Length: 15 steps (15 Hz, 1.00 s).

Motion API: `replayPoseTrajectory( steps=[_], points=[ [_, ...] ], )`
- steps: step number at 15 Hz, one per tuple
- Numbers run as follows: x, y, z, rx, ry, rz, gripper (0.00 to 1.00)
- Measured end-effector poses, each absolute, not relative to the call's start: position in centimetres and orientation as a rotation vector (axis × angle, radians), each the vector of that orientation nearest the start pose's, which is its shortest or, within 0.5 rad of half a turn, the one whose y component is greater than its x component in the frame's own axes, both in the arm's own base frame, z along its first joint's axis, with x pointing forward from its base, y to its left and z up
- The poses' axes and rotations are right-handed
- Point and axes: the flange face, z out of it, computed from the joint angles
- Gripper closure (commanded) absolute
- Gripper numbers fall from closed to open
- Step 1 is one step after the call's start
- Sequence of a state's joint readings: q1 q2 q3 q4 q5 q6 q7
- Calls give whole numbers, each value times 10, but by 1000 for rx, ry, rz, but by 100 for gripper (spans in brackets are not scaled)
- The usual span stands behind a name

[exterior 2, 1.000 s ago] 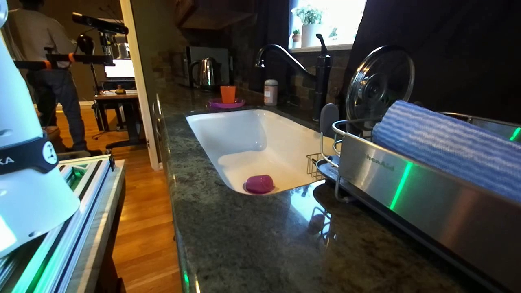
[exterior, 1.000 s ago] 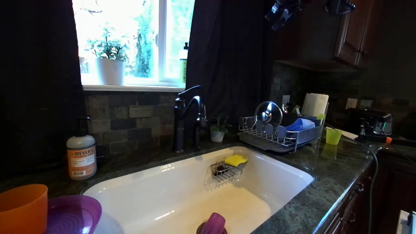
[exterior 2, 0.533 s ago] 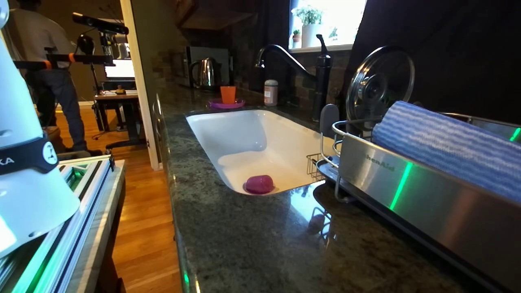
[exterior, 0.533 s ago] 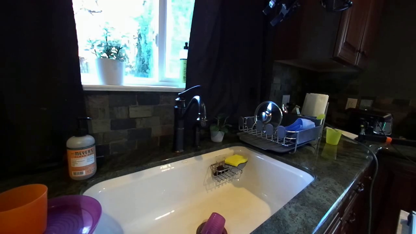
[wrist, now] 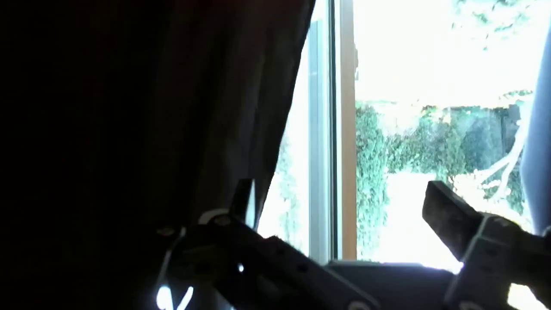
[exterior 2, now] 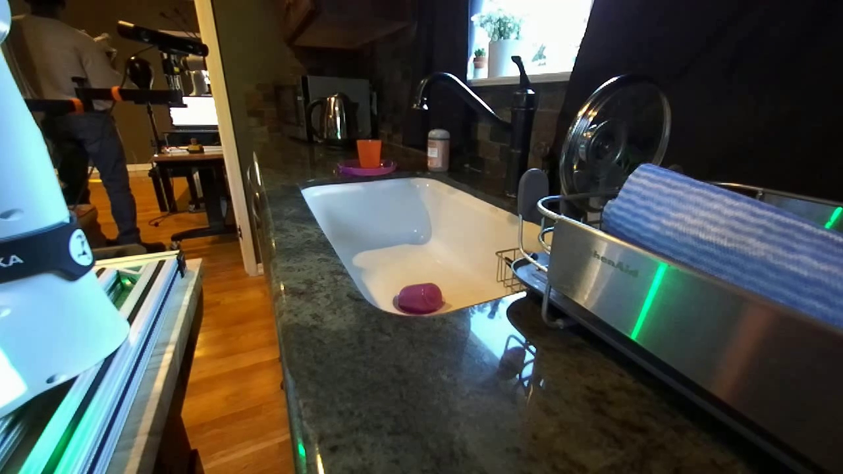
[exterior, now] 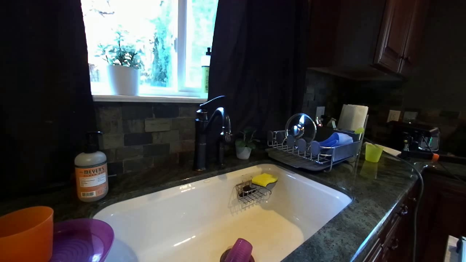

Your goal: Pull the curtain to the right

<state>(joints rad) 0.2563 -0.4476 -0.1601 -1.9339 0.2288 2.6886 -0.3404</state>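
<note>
in an exterior view | curtain (exterior: 255, 65) right of window (exterior: 149, 32) | faucet (exterior: 200, 143) behind sink (exterior: 153, 214) | cup (exterior: 240, 249) in sink

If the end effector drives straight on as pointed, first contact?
Likely the dark curtain: in the wrist view, one fingertip of the end effector overlaps it near its edge. The window frame shows between the fingertips, probably farther back; depth is unclear.

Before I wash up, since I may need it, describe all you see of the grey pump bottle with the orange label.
The grey, plastic-looking pump bottle stands upright on the dark stone-looking countertop near the white sink. It has rounded shoulders, a black pump and an orange label showing MEYER'S and a barcode. Only the countertop visibly touches it; its fill level is unclear.
</note>
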Motion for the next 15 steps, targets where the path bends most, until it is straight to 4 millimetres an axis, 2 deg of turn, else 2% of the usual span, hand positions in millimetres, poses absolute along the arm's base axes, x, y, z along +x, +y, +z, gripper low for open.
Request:
replayPoseTrajectory(
  steps=[2, 4, 7, 10, 15],
  points=[
    [468, 28, 834, -2391, -335, -1815, 0],
    [489, 35, 856, -2331, -291, -1909, 0],
    [523, 18, 878, -2294, -168, -1993, 0],
    [550, -1, 887, -2283, -87, -2046, 0],
    [560, -2, 883, -2291, -91, -2048, 0]
  ],
)
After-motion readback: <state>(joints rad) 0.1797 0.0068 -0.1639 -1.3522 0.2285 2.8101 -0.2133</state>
